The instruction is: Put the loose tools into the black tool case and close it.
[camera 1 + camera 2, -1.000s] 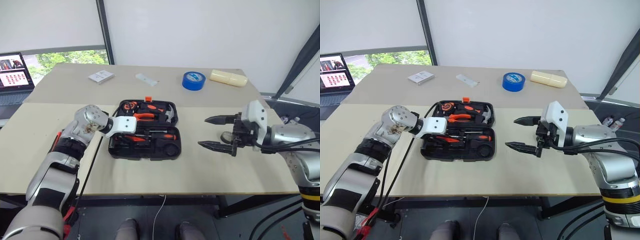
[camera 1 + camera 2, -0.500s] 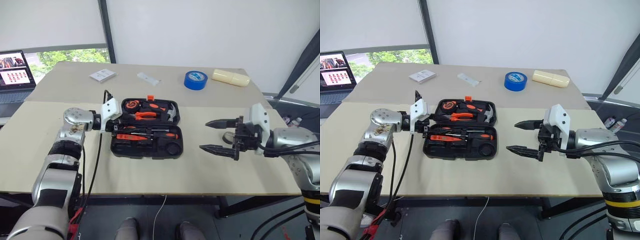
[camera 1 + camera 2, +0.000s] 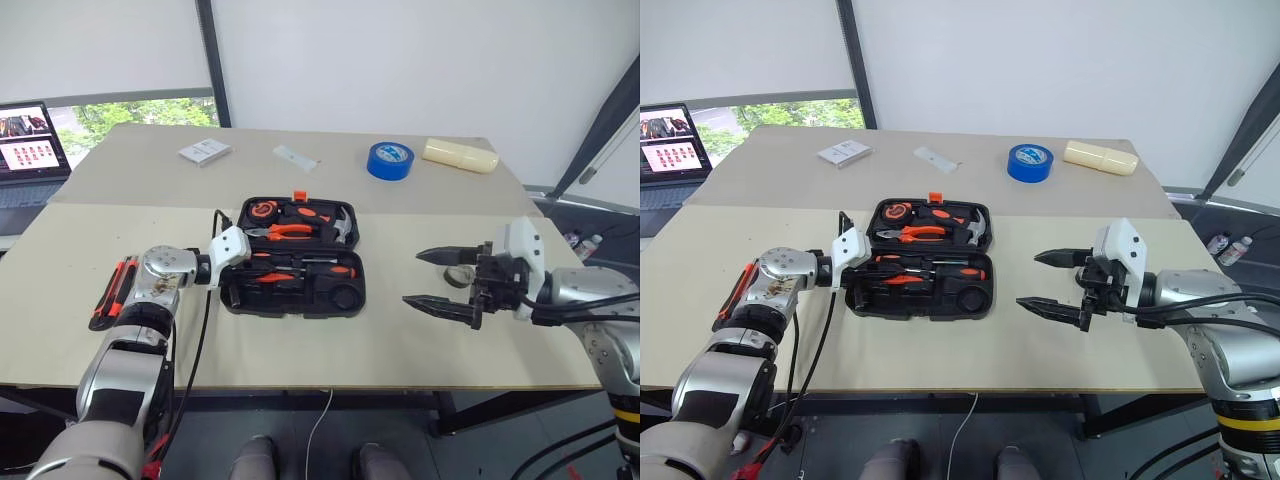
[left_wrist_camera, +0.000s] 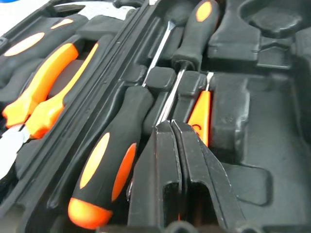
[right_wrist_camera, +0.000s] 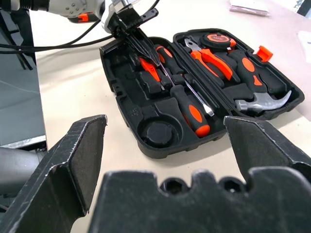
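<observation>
Left eye: black tool case [image 3: 293, 258] open mid-table, utility knife [image 3: 112, 290] at left edge. Left wrist: left gripper [image 4: 176, 127] pinched closed, empty, over tester screwdriver [image 4: 199, 115]. Right wrist: right gripper [image 5: 165, 145] spread wide, empty, near the case's right.

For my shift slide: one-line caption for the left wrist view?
Shut left gripper poised over the open black tool case, beside the seated screwdrivers and slim orange tester screwdriver.
</observation>
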You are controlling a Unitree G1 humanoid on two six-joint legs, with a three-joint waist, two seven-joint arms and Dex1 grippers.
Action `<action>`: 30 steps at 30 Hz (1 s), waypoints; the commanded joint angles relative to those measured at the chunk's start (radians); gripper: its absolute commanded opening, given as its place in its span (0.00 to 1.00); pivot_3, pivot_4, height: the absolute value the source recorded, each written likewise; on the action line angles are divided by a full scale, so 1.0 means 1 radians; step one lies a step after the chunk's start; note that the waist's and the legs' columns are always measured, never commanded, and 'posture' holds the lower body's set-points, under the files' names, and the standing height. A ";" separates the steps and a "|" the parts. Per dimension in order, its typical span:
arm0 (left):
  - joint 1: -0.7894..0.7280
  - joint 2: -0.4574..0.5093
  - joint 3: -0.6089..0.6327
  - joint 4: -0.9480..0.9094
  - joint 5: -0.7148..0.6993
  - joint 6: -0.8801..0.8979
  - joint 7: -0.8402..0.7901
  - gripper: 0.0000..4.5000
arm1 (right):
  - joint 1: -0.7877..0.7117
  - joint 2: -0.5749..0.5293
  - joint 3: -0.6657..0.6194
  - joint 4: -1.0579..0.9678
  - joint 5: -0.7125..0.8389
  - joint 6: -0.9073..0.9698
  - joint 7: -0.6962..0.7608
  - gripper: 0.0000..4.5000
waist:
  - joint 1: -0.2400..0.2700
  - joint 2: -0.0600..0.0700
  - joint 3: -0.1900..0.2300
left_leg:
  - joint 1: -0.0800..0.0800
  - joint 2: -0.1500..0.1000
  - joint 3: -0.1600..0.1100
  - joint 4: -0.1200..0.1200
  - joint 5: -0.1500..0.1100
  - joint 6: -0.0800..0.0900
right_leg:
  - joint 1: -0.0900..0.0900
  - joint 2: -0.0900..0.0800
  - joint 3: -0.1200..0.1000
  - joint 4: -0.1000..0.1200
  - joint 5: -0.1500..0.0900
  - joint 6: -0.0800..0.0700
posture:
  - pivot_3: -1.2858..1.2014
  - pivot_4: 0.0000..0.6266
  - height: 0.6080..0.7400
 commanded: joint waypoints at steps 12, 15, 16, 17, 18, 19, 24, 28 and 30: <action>0.339 0.119 0.297 -0.475 -0.337 0.197 0.006 0.34 | 0.037 0.179 -0.098 0.019 0.052 -0.226 0.017 1.00 | -0.033 0.005 -0.003 | 0.005 0.001 0.001 -0.004 0.000 0.000 | 0.001 0.001 0.003 0.000 0.000 -0.001 | 0.52 0.24 1.00; 0.559 0.166 0.430 -0.733 -0.421 0.342 0.117 0.57 | 0.085 0.181 -0.081 0.044 0.015 -0.293 0.092 1.00 | -0.035 0.005 -0.003 | 0.005 0.001 0.000 -0.008 0.000 0.000 | 0.000 0.002 0.003 0.000 0.000 -0.001 | 0.52 0.24 1.00; 0.635 0.176 0.470 -0.799 -0.435 0.381 0.154 0.63 | 0.091 0.190 -0.084 0.058 0.019 -0.312 0.103 1.00 | -0.032 0.006 -0.003 | 0.006 0.002 0.000 -0.008 0.000 0.000 | 0.001 0.002 0.003 0.000 0.000 -0.001 | 0.52 0.24 1.00; 0.728 0.181 0.520 -0.865 -0.440 0.405 0.190 0.73 | 0.098 0.200 -0.086 0.074 0.024 -0.340 0.125 1.00 | -0.031 0.007 -0.003 | 0.006 0.002 0.001 -0.008 0.000 0.000 | 0.000 0.002 0.002 0.000 0.000 -0.001 | 0.52 0.24 1.00; 0.812 0.180 0.569 -0.924 -0.447 0.428 0.223 0.81 | 0.107 0.208 -0.087 0.087 0.026 -0.365 0.145 1.00 | -0.030 0.007 -0.003 | 0.007 0.001 0.002 -0.008 0.000 0.000 | 0.001 0.000 0.003 0.000 0.000 -0.001 | 0.52 0.24 1.00; 0.901 0.166 0.628 -0.980 -0.453 0.442 0.262 0.89 | 0.122 0.215 -0.083 0.097 0.023 -0.396 0.171 1.00 | -0.030 0.007 -0.003 | 0.008 0.001 0.002 -0.008 0.000 0.000 | 0.002 -0.001 0.003 0.000 0.000 -0.001 | 0.52 0.24 1.00; 1.213 0.037 0.887 -1.087 -0.470 0.426 0.455 0.98 | 0.200 0.266 -0.056 0.126 -0.017 -0.550 0.248 1.00 | -0.022 0.006 -0.003 | 0.011 0.001 0.004 -0.007 -0.005 -0.008 | 0.002 -0.003 0.001 -0.002 -0.009 -0.005 | 0.52 0.24 1.00; 1.341 -0.048 0.995 -1.016 -0.478 0.387 0.536 0.98 | 0.234 0.315 -0.029 0.154 -0.033 -0.624 0.268 1.00 | -0.016 0.005 -0.003 | 0.013 0.002 0.004 -0.007 -0.006 -0.009 | 0.001 -0.004 0.000 -0.002 -0.009 -0.006 | 0.52 0.24 1.00; 1.363 -0.063 1.010 -1.036 -0.507 0.406 0.556 0.98 | 0.230 0.330 -0.020 0.172 -0.038 -0.643 0.266 1.00 | -0.012 0.005 -0.004 | 0.014 0.001 0.004 -0.007 -0.006 -0.010 | 0.001 -0.004 -0.001 -0.002 -0.009 -0.006 | 0.52 0.24 1.00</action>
